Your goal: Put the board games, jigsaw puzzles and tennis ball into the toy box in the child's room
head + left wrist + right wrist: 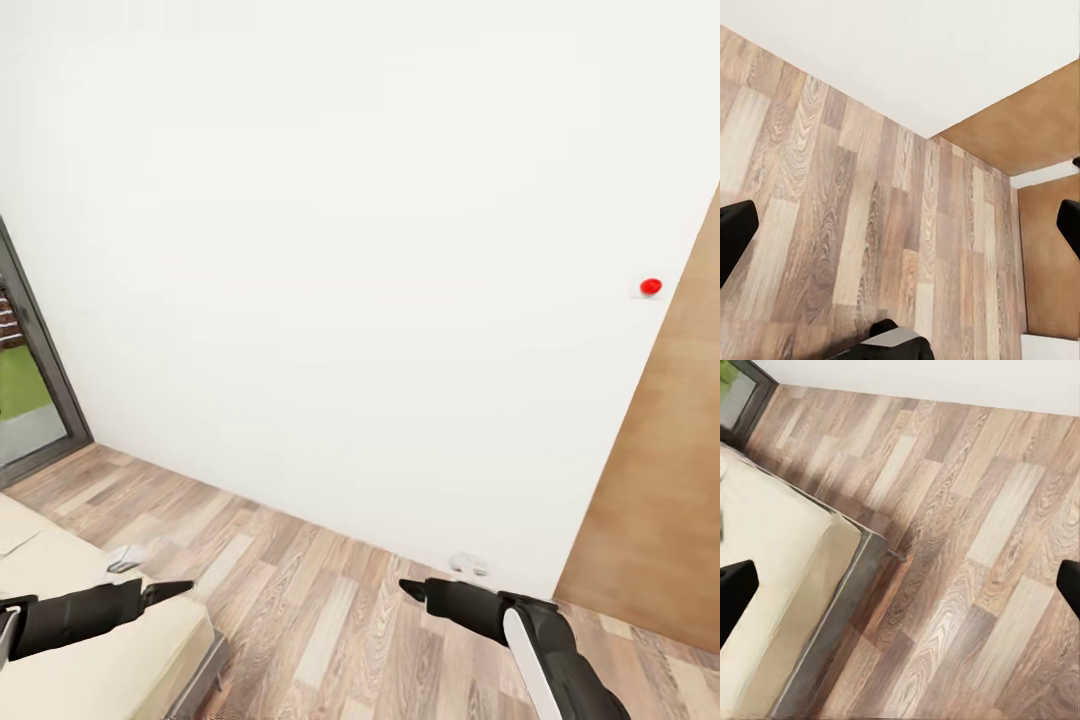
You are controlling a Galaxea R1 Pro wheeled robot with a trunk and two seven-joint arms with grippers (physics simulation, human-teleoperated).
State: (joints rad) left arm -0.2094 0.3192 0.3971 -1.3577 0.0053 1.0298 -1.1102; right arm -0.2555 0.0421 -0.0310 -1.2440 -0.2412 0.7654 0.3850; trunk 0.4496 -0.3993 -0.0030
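The robot faced a white wall (pixel 350 250) above wood floor (pixel 320 600). The bed (pixel 90 640), cut off at the frame's corner, lay under the left gripper (pixel 175 590); its jaws and the right gripper's (pixel 412 588) looked parted in the wrist views, empty.

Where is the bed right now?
The bed sits in the head view's lower left corner, under the left claw, its beige corner edging the wood floor.

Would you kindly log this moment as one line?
phase: in transit | left gripper: open, empty | right gripper: open, empty | beige mattress bed: lower left | toys: unseen
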